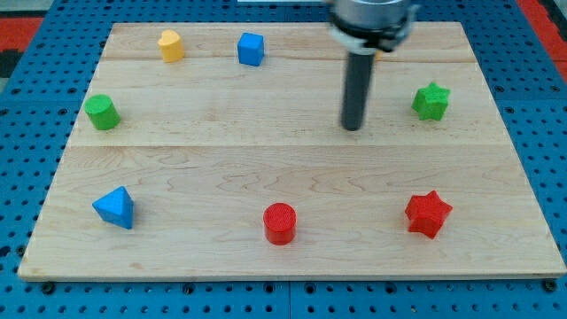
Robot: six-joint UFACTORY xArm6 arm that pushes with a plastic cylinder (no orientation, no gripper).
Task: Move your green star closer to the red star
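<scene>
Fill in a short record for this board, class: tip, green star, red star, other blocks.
tip: my tip, left of the green star, apart from it
green star, view's right, upper half
red star, below the green star
other blocks: yellow block, blue cube, green cylinder, blue pyramid, red cylinder

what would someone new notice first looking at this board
Probably the dark rod coming down from the view's top, my tip resting on bare wood right of centre, touching no block. Next, the two stars on the view's right: the green star to the right of the tip, and the red star below it near the bottom edge.
</scene>
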